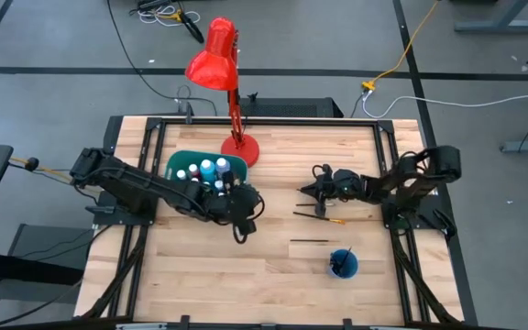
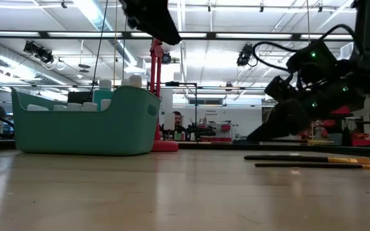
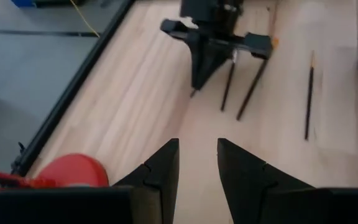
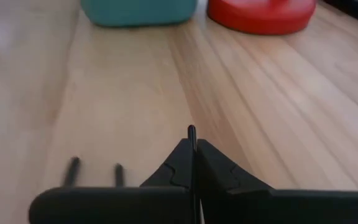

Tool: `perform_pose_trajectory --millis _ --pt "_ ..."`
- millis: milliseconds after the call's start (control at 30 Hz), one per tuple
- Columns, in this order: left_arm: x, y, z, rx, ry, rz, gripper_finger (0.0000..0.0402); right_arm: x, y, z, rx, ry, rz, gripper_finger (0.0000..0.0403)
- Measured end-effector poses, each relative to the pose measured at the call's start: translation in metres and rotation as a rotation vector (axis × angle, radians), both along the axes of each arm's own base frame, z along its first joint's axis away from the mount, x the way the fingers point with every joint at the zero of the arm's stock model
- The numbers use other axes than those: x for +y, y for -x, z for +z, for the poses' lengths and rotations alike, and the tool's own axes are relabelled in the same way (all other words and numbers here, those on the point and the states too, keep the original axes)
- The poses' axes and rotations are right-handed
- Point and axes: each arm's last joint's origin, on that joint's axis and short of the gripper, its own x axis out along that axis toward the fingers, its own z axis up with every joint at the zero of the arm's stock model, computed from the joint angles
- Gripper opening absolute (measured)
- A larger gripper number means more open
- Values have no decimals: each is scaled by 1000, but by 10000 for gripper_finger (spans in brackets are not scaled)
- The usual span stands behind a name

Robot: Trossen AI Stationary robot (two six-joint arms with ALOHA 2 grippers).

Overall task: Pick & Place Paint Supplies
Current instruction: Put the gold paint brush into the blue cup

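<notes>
- My right gripper (image 1: 311, 190) sits low over the worktop (image 1: 273, 266), with bare wood ahead of it as far as the red lamp base (image 4: 261, 14) and the teal bin (image 4: 138, 11).
- The worktop's right edge lies well behind this gripper, past its own arm; the black frame rail borders the wood there.
- The right gripper is closed tight on a thin dark paintbrush (image 4: 192, 134), whose tip pokes out just ahead of the pinched fingers.
- Two more brushes (image 1: 317, 216) lie flat on the wood just beside that gripper, side by side; in the low view they rest in front of it, apart from its fingers.
- A further brush (image 1: 309, 241) lies alone nearer the front edge, and the small blue cup (image 1: 343, 264) stands beyond it.
- My left gripper (image 3: 197, 163) hangs beside the teal bin, its fingers a narrow gap apart and holding nothing.
- White-capped paint bottles (image 1: 208, 170) stand inside the bin, just behind the left gripper.
- Between the two grippers the wood is open.
</notes>
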Motion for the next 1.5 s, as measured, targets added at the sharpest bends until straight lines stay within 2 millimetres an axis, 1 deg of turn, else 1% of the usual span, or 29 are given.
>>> perform_pose_trajectory --millis 33,100,167,233,267,333,433,533,600,633,667,700,733,800,933,1133,1267,1367,1433,1500 --pt "3 -1 0 -3 -5 2 114 1 0 3 -14 -1 7 11" --pt "10 -8 -6 3 -17 30 114 4 -2 9 -35 -9 14 11" --pt "17 -11 -12 30 -16 48 114 6 -5 15 -31 -17 25 11" --pt "22 -21 -14 -4 -3 54 114 9 -10 23 -17 -18 41 11" --pt "24 -24 -18 10 -3 47 114 10 -14 28 -4 -16 49 11" --pt "27 -32 -33 53 -13 29 114 12 -21 37 45 -8 70 11" --pt "28 -45 -49 65 -6 -13 114 15 -32 52 118 6 97 11" --pt "26 -61 -59 -13 16 -16 114 15 -38 68 178 1 103 11" --pt "26 -64 -69 0 15 -13 114 15 -40 77 236 -8 102 11" --pt "25 -72 -72 -46 18 -20 114 15 -41 82 269 -19 98 11" --pt "23 -75 -75 -47 20 -35 114 14 -43 87 298 -32 93 11" --pt "23 -70 -79 0 4 -37 114 15 -44 92 337 -49 88 11" --pt "22 -70 -81 10 -4 -40 114 16 -43 96 379 -63 83 11" --pt "21 -74 -81 -14 0 -44 114 19 -43 105 458 -82 84 11" --pt "21 -71 -85 26 -12 -33 114 32 -43 131 558 -122 123 11" --pt "22 -71 -85 43 -37 -47 114 58 -43 165 622 -245 189 11" --pt "22 -71 -85 49 -39 -48 114 81 -41 177 633 -365 234 11" --pt "22 -71 -85 49 -39 -49 114 99 -38 179 658 -441 259 11" --pt "22 -71 -85 48 -39 -49 114 109 -34 182 693 -485 245 11" --pt "22 -71 -85 49 -39 -49 114 118 -29 189 732 -523 231 11"
